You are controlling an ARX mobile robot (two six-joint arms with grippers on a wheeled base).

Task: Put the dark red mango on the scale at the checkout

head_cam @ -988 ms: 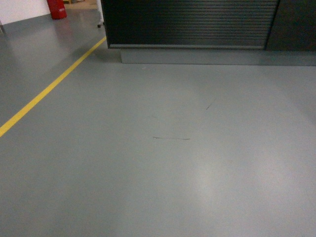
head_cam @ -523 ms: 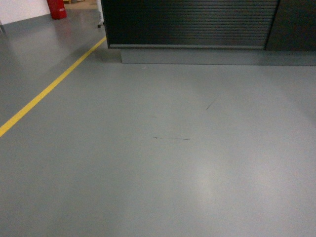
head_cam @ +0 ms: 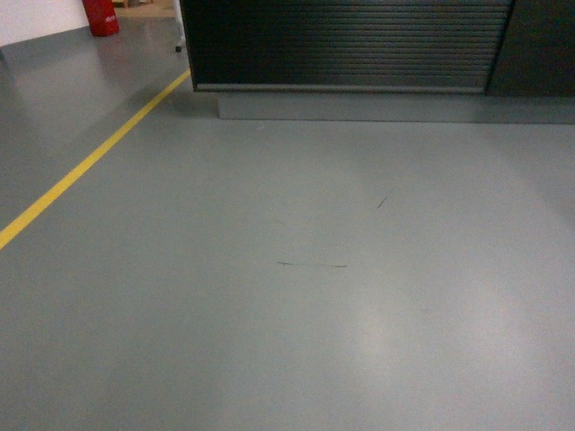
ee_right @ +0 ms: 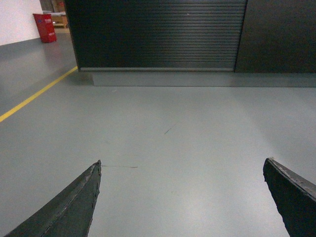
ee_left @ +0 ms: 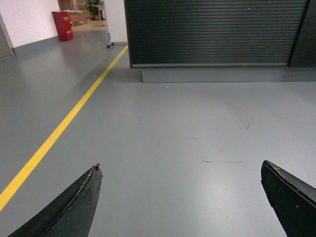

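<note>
We face the checkout [head_cam: 346, 45] across grey floor [head_cam: 296, 296].
Our left gripper [ee_left: 181, 170] and right gripper [ee_right: 182, 170] spread wide, empty; yellow line [head_cam: 85, 166] far left.

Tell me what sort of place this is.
Probably a shop or warehouse-style hall: smooth grey floor with a yellow line, a dark slatted checkout counter, and a red bin further back.
</note>
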